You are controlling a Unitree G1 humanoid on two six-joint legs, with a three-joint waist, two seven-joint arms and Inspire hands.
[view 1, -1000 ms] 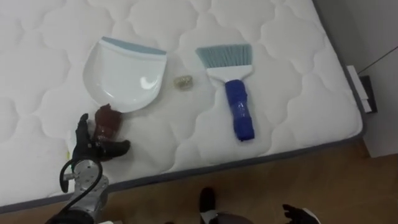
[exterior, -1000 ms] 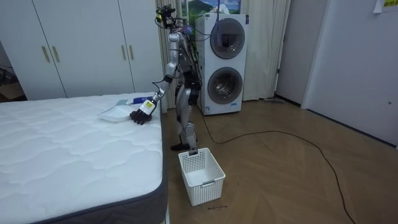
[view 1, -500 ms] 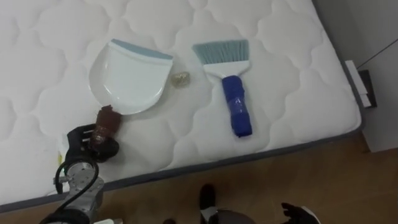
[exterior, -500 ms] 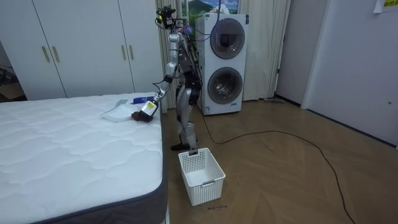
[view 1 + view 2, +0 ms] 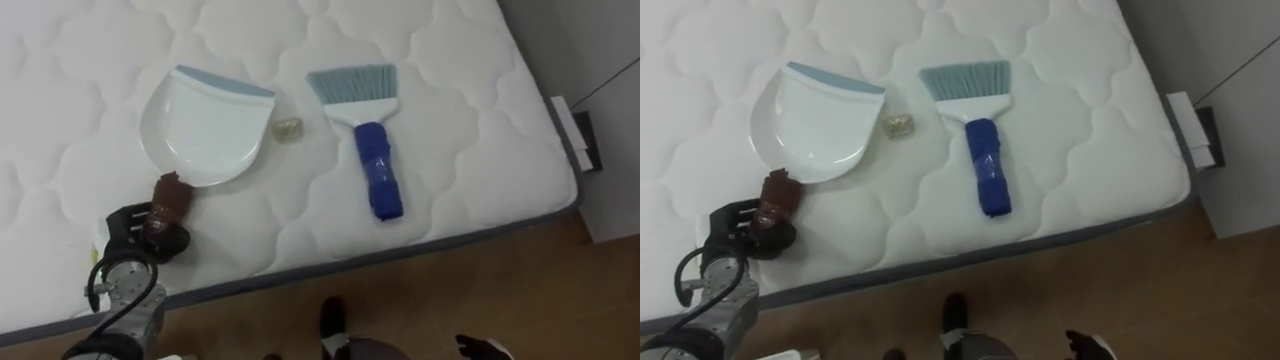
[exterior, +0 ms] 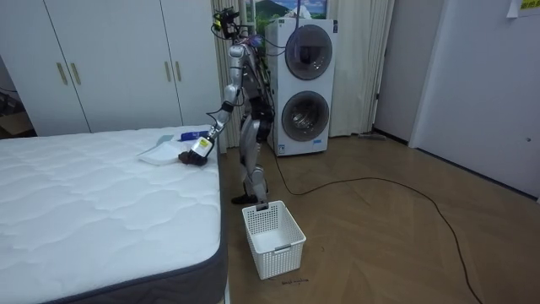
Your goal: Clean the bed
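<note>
A white dustpan (image 5: 205, 125) with a pale blue lip lies on the white mattress (image 5: 470, 150), its brown handle (image 5: 166, 198) pointing towards me. My left hand (image 5: 132, 234) sits at the handle's near end, fingers curled round it. A small crumpled yellowish scrap (image 5: 290, 129) lies just right of the pan. Further right lies a hand brush (image 5: 379, 172) with a blue handle, its pale bristles (image 5: 352, 84) pointing away from me. A dark part of my right hand (image 5: 482, 347) shows at the bottom edge, low by my side. In the room view I stand at the bed's side, left hand (image 6: 199, 149) on the bed.
The mattress edge (image 5: 400, 255) runs close in front of me, with wood floor below. A white laundry basket (image 6: 272, 239) stands on the floor by my feet. Stacked washing machines (image 6: 308, 84) stand behind me, white wardrobes (image 6: 110, 63) beyond the bed.
My left hand's fingers, spread beside the handle a second ago, have closed round the dustpan's handle. The pan has shifted a little towards the scrap; the scrap and brush lie where they were.
</note>
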